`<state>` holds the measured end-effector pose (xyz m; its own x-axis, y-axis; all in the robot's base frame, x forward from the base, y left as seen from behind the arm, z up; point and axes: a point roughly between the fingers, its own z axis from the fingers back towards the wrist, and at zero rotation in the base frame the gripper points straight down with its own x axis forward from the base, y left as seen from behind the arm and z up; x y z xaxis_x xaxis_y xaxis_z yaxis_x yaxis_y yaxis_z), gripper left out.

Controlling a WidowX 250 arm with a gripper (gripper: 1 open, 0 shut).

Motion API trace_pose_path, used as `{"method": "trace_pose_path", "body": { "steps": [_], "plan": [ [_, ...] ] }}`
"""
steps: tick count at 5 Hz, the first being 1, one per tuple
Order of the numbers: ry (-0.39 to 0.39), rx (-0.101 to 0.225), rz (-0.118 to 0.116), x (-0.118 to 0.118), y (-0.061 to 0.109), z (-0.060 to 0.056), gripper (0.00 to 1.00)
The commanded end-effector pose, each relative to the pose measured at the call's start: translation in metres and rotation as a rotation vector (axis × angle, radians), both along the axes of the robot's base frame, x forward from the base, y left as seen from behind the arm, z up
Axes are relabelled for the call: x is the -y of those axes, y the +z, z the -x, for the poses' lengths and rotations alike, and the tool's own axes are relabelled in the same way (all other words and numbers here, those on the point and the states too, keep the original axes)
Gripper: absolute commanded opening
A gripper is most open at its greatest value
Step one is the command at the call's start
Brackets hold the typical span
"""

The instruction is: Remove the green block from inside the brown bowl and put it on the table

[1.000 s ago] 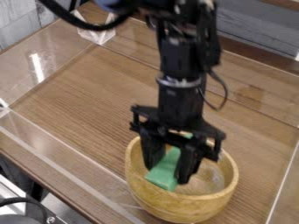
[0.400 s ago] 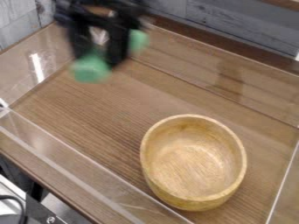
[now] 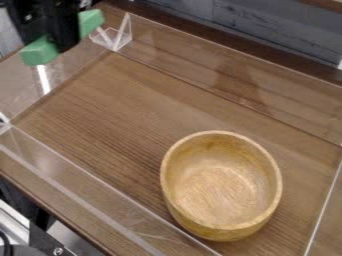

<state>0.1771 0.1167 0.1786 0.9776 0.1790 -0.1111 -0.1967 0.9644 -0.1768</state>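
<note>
Since a second ago I've carried the green block [image 3: 38,51] out of the brown bowl [image 3: 222,184] and up toward ten o'clock, so the bowl now sits hollow at about five o'clock on the surface [image 3: 147,110]. My gripper [image 3: 59,28] is dark and partly cut off at the top left corner, clenched on the block, which reads as bright green patches either side of the fingers, blurred, its long bar shape hard to make out. It hangs clear of the wood grain, well apart from the bowl, close to the clear acrylic wall [image 3: 118,32].
</note>
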Motion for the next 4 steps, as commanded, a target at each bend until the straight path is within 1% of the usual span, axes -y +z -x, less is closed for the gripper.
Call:
{"method": "trace_pose_path", "body": {
  "steps": [1,2,3,4],
  "plan": [
    [-0.045,0.051,-0.013,0.001,-0.004,-0.006,0.0],
    [-0.075,0.059,0.004,0.005,-0.017,-0.008,0.0],
    [-0.121,0.059,0.018,0.018,-0.028,-0.013,0.0],
    [-0.159,0.057,0.022,0.032,-0.044,-0.018,0.0]
  ]
}}
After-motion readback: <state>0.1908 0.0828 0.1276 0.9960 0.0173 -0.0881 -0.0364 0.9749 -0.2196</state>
